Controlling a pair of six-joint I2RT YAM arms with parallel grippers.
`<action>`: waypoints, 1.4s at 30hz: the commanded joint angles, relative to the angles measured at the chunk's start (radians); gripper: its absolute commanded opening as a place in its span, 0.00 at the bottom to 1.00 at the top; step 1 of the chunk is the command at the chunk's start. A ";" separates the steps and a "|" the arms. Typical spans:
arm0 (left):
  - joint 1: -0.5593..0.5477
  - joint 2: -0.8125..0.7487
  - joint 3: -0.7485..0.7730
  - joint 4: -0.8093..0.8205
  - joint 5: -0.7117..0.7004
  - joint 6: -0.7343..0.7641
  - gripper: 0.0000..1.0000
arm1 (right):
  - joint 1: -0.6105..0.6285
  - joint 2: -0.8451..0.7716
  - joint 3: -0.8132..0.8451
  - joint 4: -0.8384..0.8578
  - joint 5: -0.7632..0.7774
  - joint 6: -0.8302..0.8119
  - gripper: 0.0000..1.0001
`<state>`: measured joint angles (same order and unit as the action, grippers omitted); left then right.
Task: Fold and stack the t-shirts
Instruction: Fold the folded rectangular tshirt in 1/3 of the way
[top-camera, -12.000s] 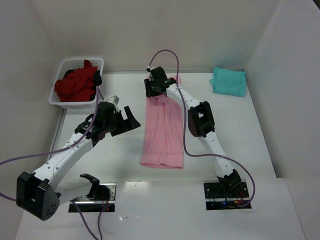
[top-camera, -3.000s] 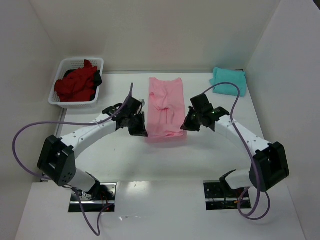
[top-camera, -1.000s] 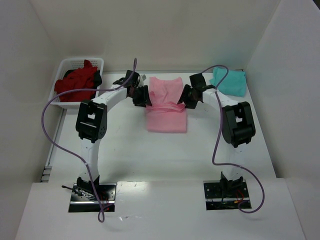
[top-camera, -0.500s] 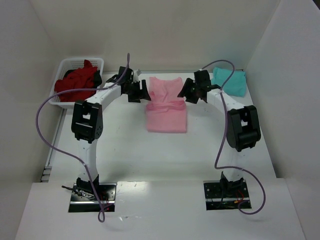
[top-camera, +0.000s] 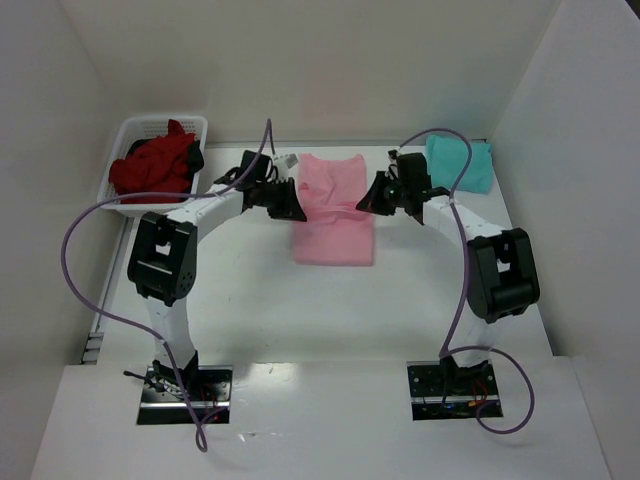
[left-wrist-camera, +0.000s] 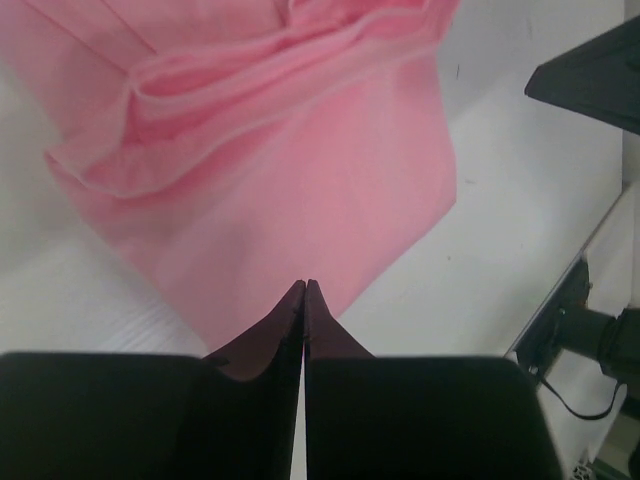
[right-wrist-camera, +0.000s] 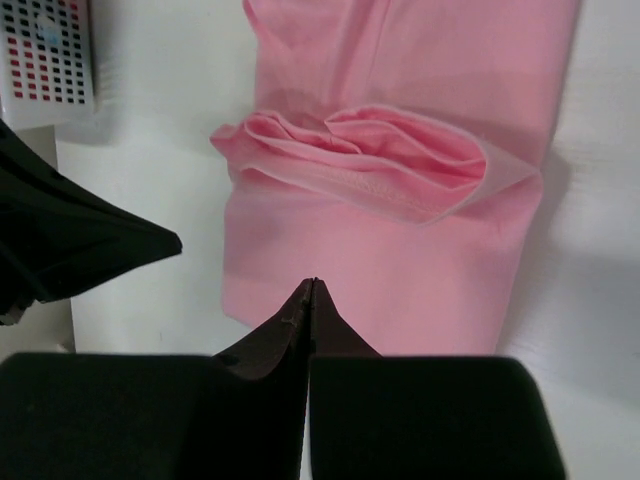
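The light pink t-shirt (top-camera: 334, 232) lies folded in half on the table, with a bunched fold across its middle (right-wrist-camera: 380, 160). My left gripper (top-camera: 291, 206) hovers at its left edge and is shut, with nothing between the tips (left-wrist-camera: 304, 286). At the shirt's right edge my right gripper (top-camera: 377, 199) is also shut and empty (right-wrist-camera: 312, 283). Pink cloth (left-wrist-camera: 300, 180) lies beneath both sets of fingers. A folded teal t-shirt (top-camera: 461, 163) sits at the back right. Dark red t-shirts (top-camera: 152, 168) are heaped in the basket.
The white lattice basket (top-camera: 128, 131) stands at the back left, close to the left wall. White walls enclose the table at the back and on both sides. Purple cables (top-camera: 82, 235) loop from both arms.
Both grippers have gone from open to shut. The left one moved slightly further back, and the right one moved to the right. The shirt stays folded in place.
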<state>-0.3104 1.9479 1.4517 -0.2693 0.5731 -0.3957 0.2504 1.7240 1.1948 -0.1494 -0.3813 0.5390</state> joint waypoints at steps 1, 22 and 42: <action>-0.024 0.016 -0.027 0.078 0.057 0.004 0.05 | 0.009 0.020 -0.021 0.065 -0.053 -0.037 0.00; -0.009 0.236 0.154 0.077 -0.154 -0.040 0.05 | 0.009 0.261 0.129 0.057 0.053 -0.060 0.00; 0.067 0.360 0.342 0.085 -0.149 -0.034 0.08 | -0.031 0.394 0.273 0.067 0.104 -0.080 0.00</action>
<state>-0.2409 2.2986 1.7530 -0.2058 0.4232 -0.4475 0.2425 2.1185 1.4090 -0.1144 -0.3126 0.4782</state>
